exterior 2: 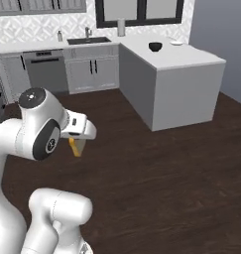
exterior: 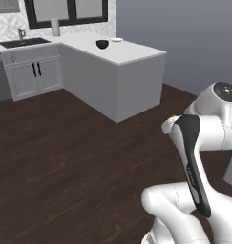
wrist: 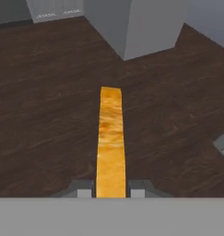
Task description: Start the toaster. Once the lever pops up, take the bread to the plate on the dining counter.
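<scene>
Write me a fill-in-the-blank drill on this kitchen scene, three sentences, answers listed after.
1. The gripper is shut on the edge of the ____.
2. On the dining counter, the plate sits beside a dark ____.
3. Under the held bread lies a dark ____ floor.

Missing words: bread; bowl; wooden
</scene>
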Controlling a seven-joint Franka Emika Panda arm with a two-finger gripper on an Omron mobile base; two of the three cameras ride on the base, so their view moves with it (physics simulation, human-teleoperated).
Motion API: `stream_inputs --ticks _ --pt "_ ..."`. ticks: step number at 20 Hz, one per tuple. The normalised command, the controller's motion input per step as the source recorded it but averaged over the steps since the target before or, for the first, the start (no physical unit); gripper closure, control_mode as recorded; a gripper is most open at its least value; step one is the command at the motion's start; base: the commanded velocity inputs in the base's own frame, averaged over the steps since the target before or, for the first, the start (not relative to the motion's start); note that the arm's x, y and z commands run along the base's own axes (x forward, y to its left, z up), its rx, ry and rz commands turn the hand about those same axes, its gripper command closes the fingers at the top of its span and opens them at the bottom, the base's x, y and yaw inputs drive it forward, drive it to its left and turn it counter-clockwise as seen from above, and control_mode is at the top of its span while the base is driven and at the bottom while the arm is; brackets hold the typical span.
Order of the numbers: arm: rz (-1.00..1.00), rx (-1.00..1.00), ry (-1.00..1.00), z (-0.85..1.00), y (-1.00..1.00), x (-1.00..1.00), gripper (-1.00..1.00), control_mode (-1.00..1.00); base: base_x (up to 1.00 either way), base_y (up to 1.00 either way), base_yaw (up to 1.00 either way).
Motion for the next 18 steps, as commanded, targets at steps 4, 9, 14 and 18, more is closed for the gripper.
stream_inputs --ticks 4,9,14,18 --pt "0.0 0.0 0.0 0.0 0.0 0.0 1.0 1.0 0.89 0.33 -0.22" --pt "0.0 0.0 0.0 0.0 0.0 0.0 1.0 1.0 0.79 0.14 -0.13" --pt "0.0 0.0 0.0 0.0 0.0 0.0 1.0 1.0 0.92 0.01 -0.03" --pt "0.0 0.0 0.0 0.0 0.0 0.0 1.0 1.0 1.0 0.0 0.0"
